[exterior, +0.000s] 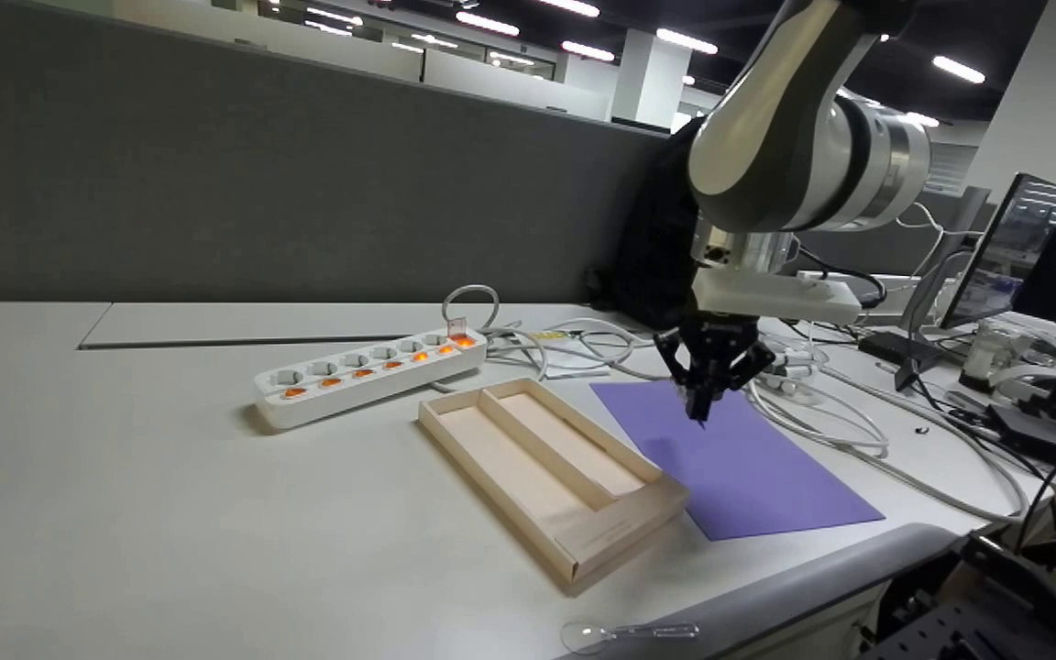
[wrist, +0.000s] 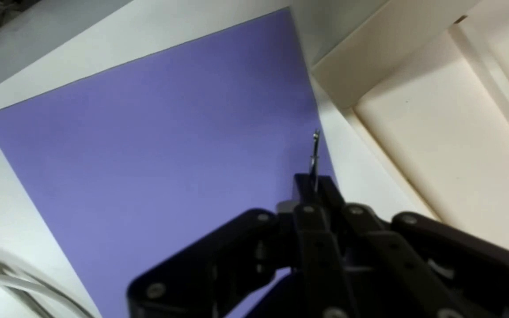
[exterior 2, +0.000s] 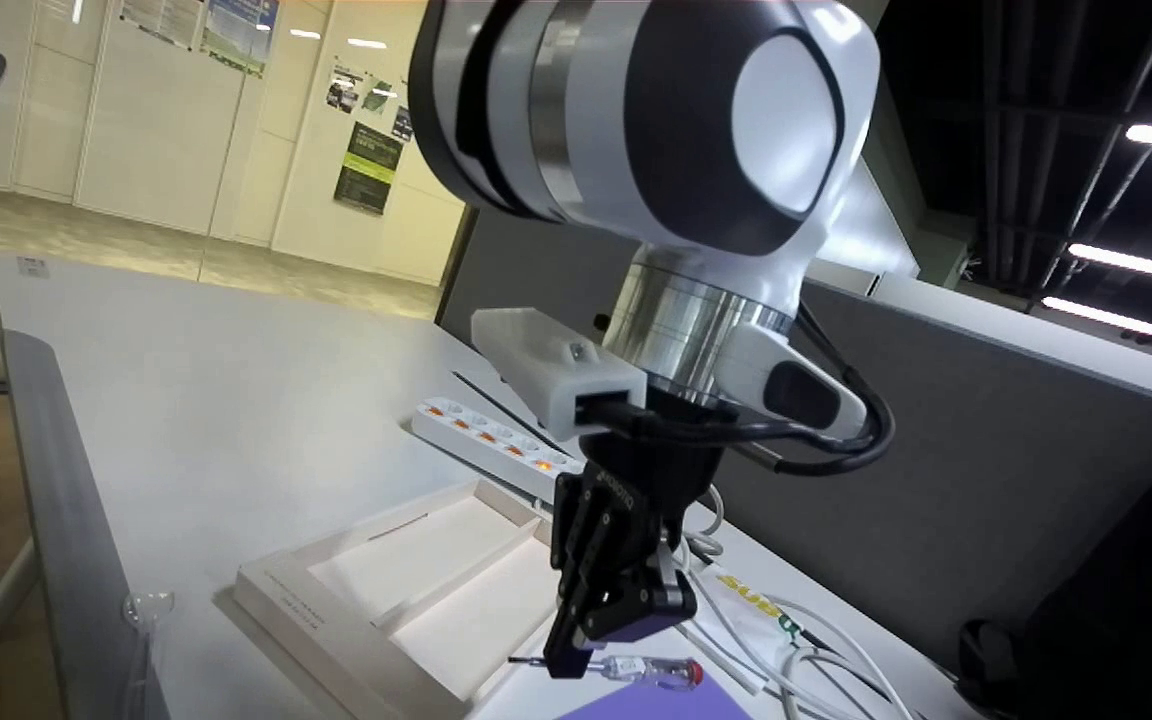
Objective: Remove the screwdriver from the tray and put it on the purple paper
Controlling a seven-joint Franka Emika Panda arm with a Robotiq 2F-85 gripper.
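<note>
One claw (wrist: 315, 183) — narrow, tight on the screwdriver (exterior 2: 628, 667), probably by its shaft (wrist: 314, 161) — above the purple paper (exterior: 757, 463).

The paper (exterior: 757, 467) is plain purple all over. The tray (exterior: 548, 449) is light tan. The screwdriver (exterior 2: 636, 669) has a clear handle with a bright red end. The pincer (exterior: 699, 403) is black. The power strip (exterior: 377, 386) is white with a row of orange switches (exterior: 360, 373). The counter (exterior: 170, 504) is white with a grey edge (exterior: 821, 587). The arm (exterior 2: 591, 110) is white with dark grey patches.
</note>
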